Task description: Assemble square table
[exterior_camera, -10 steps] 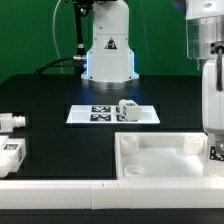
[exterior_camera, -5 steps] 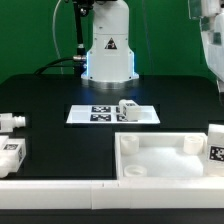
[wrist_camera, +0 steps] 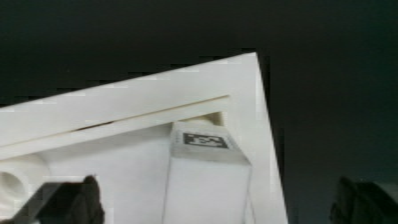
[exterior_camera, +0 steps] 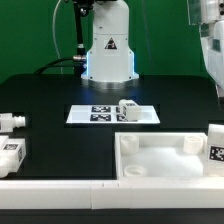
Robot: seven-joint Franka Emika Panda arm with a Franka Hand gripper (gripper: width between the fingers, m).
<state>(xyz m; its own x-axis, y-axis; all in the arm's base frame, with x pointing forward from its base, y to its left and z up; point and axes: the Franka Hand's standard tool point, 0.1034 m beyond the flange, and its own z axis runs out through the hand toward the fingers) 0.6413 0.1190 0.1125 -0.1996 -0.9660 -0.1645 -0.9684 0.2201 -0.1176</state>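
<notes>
The square table's white top [exterior_camera: 160, 160] lies rim-up near the front of the black table. One tagged white leg [exterior_camera: 215, 143] stands at the top's corner on the exterior view's right. In the wrist view that same leg [wrist_camera: 203, 165] shows its tag beside the top's rim [wrist_camera: 125, 105]. My gripper [wrist_camera: 217, 205] hangs above it, open, its dark fingertips [wrist_camera: 71, 200] wide on either side and touching nothing. In the exterior view only the arm's white hand [exterior_camera: 212, 45] shows, high at the right edge. Another leg [exterior_camera: 128, 110] rests on the marker board [exterior_camera: 95, 114].
Two more white legs [exterior_camera: 9, 122] [exterior_camera: 10, 155] lie at the exterior view's left edge. A long white bar [exterior_camera: 60, 187] runs along the front. The robot's base [exterior_camera: 108, 50] stands behind the marker board.
The gripper has opened, let go of the leg at the top's right corner and risen away from it. The leg stays standing there.
</notes>
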